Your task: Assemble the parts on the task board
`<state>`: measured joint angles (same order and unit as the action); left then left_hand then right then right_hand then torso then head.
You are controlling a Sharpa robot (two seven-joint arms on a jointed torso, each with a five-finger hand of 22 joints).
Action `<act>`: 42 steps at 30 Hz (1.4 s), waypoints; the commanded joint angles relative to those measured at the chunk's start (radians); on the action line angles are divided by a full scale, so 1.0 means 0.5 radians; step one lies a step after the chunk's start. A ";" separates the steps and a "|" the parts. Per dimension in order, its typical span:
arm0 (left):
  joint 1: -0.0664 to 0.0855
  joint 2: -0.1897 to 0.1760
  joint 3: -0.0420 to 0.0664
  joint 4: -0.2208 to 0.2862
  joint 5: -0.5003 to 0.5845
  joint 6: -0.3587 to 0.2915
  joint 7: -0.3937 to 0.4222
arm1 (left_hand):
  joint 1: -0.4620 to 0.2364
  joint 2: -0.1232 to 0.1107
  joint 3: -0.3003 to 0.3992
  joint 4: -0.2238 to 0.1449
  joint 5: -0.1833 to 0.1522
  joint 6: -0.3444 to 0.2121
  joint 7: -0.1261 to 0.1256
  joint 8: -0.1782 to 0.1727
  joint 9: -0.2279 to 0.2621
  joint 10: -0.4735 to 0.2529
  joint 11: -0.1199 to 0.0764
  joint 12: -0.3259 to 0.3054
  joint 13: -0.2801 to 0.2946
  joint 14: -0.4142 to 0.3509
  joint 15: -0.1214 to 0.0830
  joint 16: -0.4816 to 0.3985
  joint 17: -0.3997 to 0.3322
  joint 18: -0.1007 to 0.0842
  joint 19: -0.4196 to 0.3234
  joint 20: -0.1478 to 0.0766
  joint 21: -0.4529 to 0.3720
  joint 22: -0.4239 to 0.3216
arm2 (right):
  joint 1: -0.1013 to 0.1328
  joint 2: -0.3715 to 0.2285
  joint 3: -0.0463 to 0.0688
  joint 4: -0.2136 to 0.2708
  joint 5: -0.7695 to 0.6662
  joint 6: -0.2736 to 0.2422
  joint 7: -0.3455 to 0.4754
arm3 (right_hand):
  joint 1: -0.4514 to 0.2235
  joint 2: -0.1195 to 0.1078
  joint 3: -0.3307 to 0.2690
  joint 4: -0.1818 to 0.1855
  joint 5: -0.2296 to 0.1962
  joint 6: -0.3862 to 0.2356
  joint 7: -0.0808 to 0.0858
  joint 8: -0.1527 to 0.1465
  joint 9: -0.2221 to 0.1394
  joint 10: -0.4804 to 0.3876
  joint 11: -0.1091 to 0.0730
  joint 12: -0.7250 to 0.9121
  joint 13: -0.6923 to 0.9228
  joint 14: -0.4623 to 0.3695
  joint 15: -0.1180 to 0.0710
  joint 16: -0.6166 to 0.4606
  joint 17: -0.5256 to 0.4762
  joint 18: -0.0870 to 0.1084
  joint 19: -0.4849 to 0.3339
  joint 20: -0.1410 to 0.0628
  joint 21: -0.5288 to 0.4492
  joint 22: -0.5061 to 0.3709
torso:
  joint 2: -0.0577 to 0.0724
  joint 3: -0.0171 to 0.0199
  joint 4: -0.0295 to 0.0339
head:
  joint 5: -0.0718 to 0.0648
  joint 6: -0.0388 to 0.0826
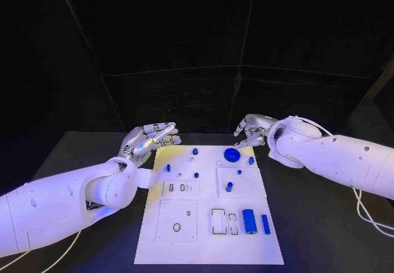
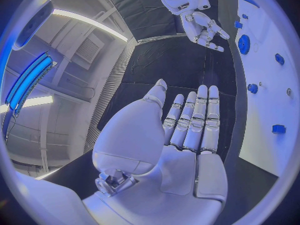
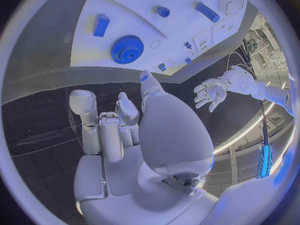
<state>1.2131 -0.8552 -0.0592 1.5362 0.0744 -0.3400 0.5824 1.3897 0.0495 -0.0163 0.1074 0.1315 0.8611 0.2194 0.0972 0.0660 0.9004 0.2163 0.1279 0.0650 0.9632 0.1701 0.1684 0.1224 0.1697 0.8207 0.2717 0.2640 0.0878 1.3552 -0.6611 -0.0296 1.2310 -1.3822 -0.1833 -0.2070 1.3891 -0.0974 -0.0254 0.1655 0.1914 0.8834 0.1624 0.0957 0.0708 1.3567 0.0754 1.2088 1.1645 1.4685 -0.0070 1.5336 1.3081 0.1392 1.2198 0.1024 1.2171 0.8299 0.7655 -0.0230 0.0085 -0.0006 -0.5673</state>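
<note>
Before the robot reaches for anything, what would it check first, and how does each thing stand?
1. Left hand free: ok, fingers straight, nothing in it.
2. Right hand free: ok, fingers curled, nothing held.
3. Task board flat between the arms: ok.
4. Blue gear reachable: ok, it lies on the board's far end, beside the right hand.
5. Blue cylinder loose on the board's near end: ok.
6. Which slot fits which part: cannot tell.

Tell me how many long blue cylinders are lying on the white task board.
2. A thick blue cylinder and a thinner blue rod lie side by side at the white task board's near right corner. Smaller blue pieces farther up are too small to classify.
</note>
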 commanded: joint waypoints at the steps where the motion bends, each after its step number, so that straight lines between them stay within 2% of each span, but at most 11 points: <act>1: 0.003 0.004 0.002 -0.002 0.000 0.014 0.017 | 0.006 0.019 -0.005 -0.012 -0.002 -0.014 0.100 -0.012 -0.003 -0.007 0.001 -0.007 -0.002 -0.007 0.002 -0.010 -0.002 0.021 0.006 0.009 -0.007 -0.002 | 0.001 0.021 0.001 -0.024 0.029 0.114 -0.027 | 0.026 0.009 -0.005 0.016 0.038 -0.014 0.008 0.012 0.002 -0.002 0.006 0.049 0.058 0.168 0.016 0.014 0.345 -0.018 0.015 0.007 0.017 0.012 | 0.000 -0.0016 0.002 | -0.001 -0.003; 5: 0.003 0.007 0.002 -0.003 0.000 0.016 0.018 | 0.006 0.019 -0.005 -0.012 -0.002 -0.014 0.100 -0.012 -0.003 -0.007 0.001 -0.007 -0.002 -0.007 0.002 -0.010 -0.002 0.021 0.006 0.009 -0.007 -0.002 | -0.011 0.048 -0.001 -0.056 0.011 0.131 -0.017 | 0.045 0.020 -0.007 0.015 0.074 -0.016 0.012 0.017 0.002 -0.014 0.007 0.065 0.079 0.169 0.020 0.017 0.352 -0.019 0.017 0.011 0.025 0.024 | 0.001 -0.0037 0.006 | -0.003 -0.004; 8: 0.003 0.007 0.002 0.000 0.000 0.016 0.018 | 0.007 0.019 -0.005 -0.013 -0.002 -0.013 0.100 -0.011 -0.003 -0.006 0.001 -0.007 -0.002 -0.006 0.001 -0.010 -0.001 0.021 0.007 0.009 -0.007 -0.002 | -0.020 0.062 -0.001 -0.063 -0.022 0.136 -0.012 | 0.054 0.031 -0.007 0.013 0.079 -0.008 0.010 0.025 0.004 -0.001 0.006 0.097 0.114 0.171 0.020 0.021 0.362 -0.020 0.017 0.011 0.028 0.029 | -0.001 -0.0033 0.003 | 0.011 -0.008; 13: 0.003 0.011 0.002 0.006 0.000 0.018 0.018 | 0.007 0.019 -0.004 -0.014 -0.002 -0.013 0.100 -0.011 -0.002 -0.006 0.000 -0.006 -0.002 -0.005 0.001 -0.010 -0.001 0.022 0.007 0.009 -0.008 -0.003 | -0.033 0.083 -0.002 -0.068 -0.074 0.162 -0.016 | 0.065 0.046 -0.009 0.008 0.082 0.006 0.008 0.040 0.006 0.047 0.005 0.181 0.206 0.175 0.019 0.029 0.386 -0.022 0.024 0.011 0.040 0.047 | -0.001 -0.0060 0.004 | 0.000 -0.005; 18: 0.003 0.014 0.002 0.004 0.000 0.017 0.020 | 0.007 0.019 -0.004 -0.014 -0.002 -0.013 0.100 -0.011 -0.002 -0.006 0.000 -0.006 -0.002 -0.005 0.001 -0.010 -0.001 0.022 0.007 0.009 -0.008 -0.003 | -0.048 0.098 -0.004 -0.075 -0.110 0.193 -0.019 | 0.070 0.052 -0.014 0.003 0.080 0.011 0.007 0.047 0.006 0.080 0.005 0.237 0.268 0.177 0.020 0.033 0.396 -0.024 0.028 0.011 0.048 0.057 | 0.000 -0.0032 0.003 | 0.002 -0.010; 24: 0.003 0.015 0.002 -0.003 0.000 0.015 0.021 | 0.007 0.019 -0.004 -0.014 -0.002 -0.013 0.100 -0.011 -0.002 -0.006 0.000 -0.006 -0.002 -0.005 0.001 -0.010 -0.001 0.022 0.007 0.009 -0.008 -0.003 | -0.062 0.112 -0.005 -0.083 -0.129 0.214 -0.018 | 0.072 0.055 -0.016 0.001 0.079 0.013 0.007 0.050 0.006 0.093 0.005 0.260 0.293 0.179 0.020 0.035 0.402 -0.025 0.030 0.012 0.051 0.062 | -0.001 -0.0032 0.002 | 0.001 -0.012; 27: 0.003 0.016 0.002 -0.005 0.000 0.016 0.021 | 0.007 0.019 -0.004 -0.014 -0.002 -0.013 0.100 -0.011 -0.002 -0.006 0.000 -0.006 -0.002 -0.005 0.001 -0.010 -0.001 0.022 0.007 0.009 -0.008 -0.003 | -0.064 0.118 -0.005 -0.091 -0.132 0.224 -0.020 | 0.073 0.056 -0.016 0.000 0.078 0.013 0.007 0.051 0.006 0.096 0.005 0.266 0.299 0.179 0.020 0.035 0.404 -0.025 0.029 0.012 0.052 0.062 | 0.000 -0.0044 0.005 | -0.001 -0.015; 33: 0.003 0.019 0.002 -0.009 0.000 0.016 0.021 | 0.007 0.019 -0.004 -0.014 -0.002 -0.013 0.100 -0.011 -0.002 -0.006 0.000 -0.006 -0.002 -0.005 0.001 -0.010 -0.001 0.022 0.007 0.009 -0.008 -0.003 | -0.067 0.127 -0.006 -0.116 -0.151 0.234 -0.027 | 0.078 0.061 -0.016 -0.004 0.077 0.013 0.008 0.053 0.005 0.096 0.006 0.270 0.304 0.180 0.020 0.038 0.411 -0.025 0.031 0.012 0.054 0.067 | 0.000 -0.0013 0.003 | 0.002 -0.020; 38: 0.003 0.020 0.002 -0.012 0.000 0.016 0.020 | 0.007 0.019 -0.004 -0.014 -0.002 -0.013 0.100 -0.011 -0.002 -0.006 0.000 -0.006 -0.002 -0.005 0.001 -0.010 -0.001 0.022 0.007 0.009 -0.008 -0.003 | -0.068 0.129 -0.006 -0.125 -0.156 0.238 -0.029 | 0.087 0.070 -0.013 -0.011 0.077 0.012 0.008 0.054 0.004 0.096 0.006 0.276 0.310 0.181 0.021 0.039 0.414 -0.026 0.033 0.012 0.059 0.074 | -0.002 -0.0035 0.002 | 0.000 -0.022; 42: 0.003 0.021 0.002 -0.015 0.000 0.017 0.019 | 0.007 0.019 -0.004 -0.014 -0.002 -0.013 0.100 -0.011 -0.002 -0.006 0.000 -0.006 -0.002 -0.005 0.001 -0.010 -0.001 0.022 0.007 0.009 -0.008 -0.003 | -0.068 0.130 -0.006 -0.130 -0.158 0.239 -0.030 | 0.096 0.079 -0.009 -0.017 0.078 0.012 0.009 0.056 0.004 0.096 0.007 0.280 0.316 0.181 0.021 0.040 0.417 -0.027 0.035 0.013 0.062 0.078 | -0.001 -0.0025 0.003 | 0.000 -0.027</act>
<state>1.2128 -0.8460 -0.0592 1.5282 0.0753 -0.3396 0.5828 1.3897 0.0495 -0.0191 0.1046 0.1315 0.8611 0.2194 0.0972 0.0660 0.9005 0.2163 0.1279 0.0651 0.9632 0.1701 0.1685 0.1224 0.1696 0.8207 0.2717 0.2641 0.0882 1.3193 -0.5969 -0.0328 1.1666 -1.4495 -0.0746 -0.2194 1.4284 -0.0583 -0.0290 0.1632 0.2267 0.8798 0.1661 0.1201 0.0723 1.3972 0.0767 1.3438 1.3081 1.4649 -0.0035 1.5475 1.3076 0.1398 1.2320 0.1076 1.2423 0.8678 0.7649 -0.0243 0.0098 -0.0001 -0.5797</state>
